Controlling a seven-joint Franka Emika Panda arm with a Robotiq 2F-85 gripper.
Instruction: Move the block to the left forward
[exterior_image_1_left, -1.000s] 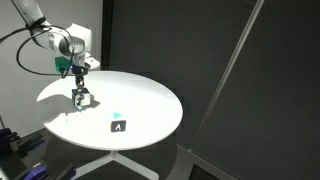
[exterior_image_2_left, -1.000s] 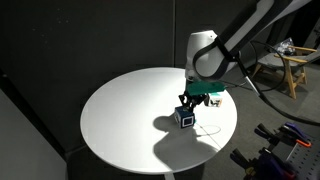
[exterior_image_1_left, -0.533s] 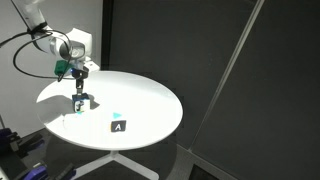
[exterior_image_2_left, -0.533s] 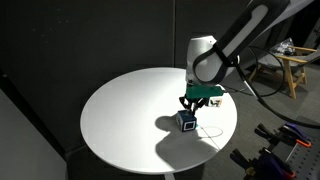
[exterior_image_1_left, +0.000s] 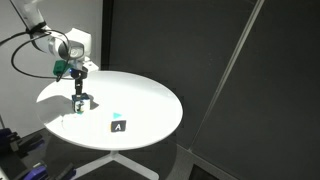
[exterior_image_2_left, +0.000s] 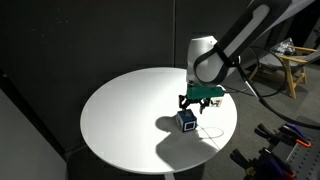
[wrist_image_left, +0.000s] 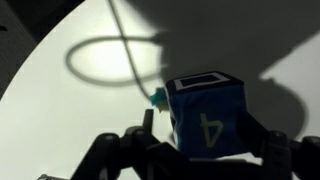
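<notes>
Partly, block (wrist_image_left: 208, 105) base behind gripper (wrist_image_left: 205, 128).

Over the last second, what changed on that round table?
The gripper, with the block between its fingers, shifted slightly toward the table's near edge in an exterior view. Most of that came in the first half second, and it has barely moved since. The block was newly released. The black A block stayed put.

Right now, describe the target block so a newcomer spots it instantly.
On the round white table, find the gripper: the block sits below its fingers. It is dark blue with a light 4, unlike the black block marked A.
</notes>
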